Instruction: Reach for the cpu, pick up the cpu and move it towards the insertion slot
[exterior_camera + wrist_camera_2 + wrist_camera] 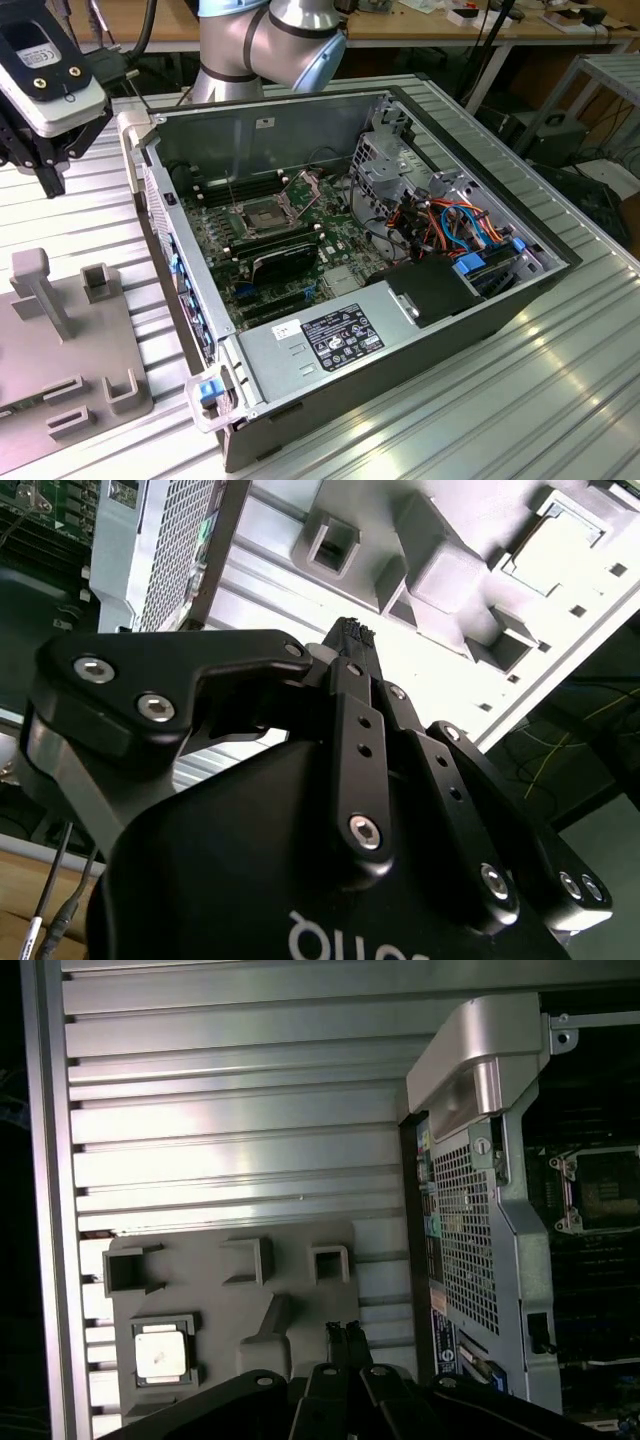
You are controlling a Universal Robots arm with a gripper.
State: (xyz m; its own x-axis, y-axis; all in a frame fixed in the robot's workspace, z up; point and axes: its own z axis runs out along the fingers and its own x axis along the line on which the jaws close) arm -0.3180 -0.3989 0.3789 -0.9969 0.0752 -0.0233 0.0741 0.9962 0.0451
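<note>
Cpu [163, 1350] untouched in a square pocket of the grey fixture plate [215, 1310].
Seen flat and pale in the first wrist view, gripper [345, 1332] near it over the plate, fingers pressed together on nothing (likewise in the second wrist view); insertion slot [262, 217] placed by the exterior view inside the open computer case [300, 120], well apart from the gripper.

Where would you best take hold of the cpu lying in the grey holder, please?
Probably by two opposite edges of the cpu, coming straight down from above: it lies flat in a square recess of the grey holder, so only its top is open.
</note>
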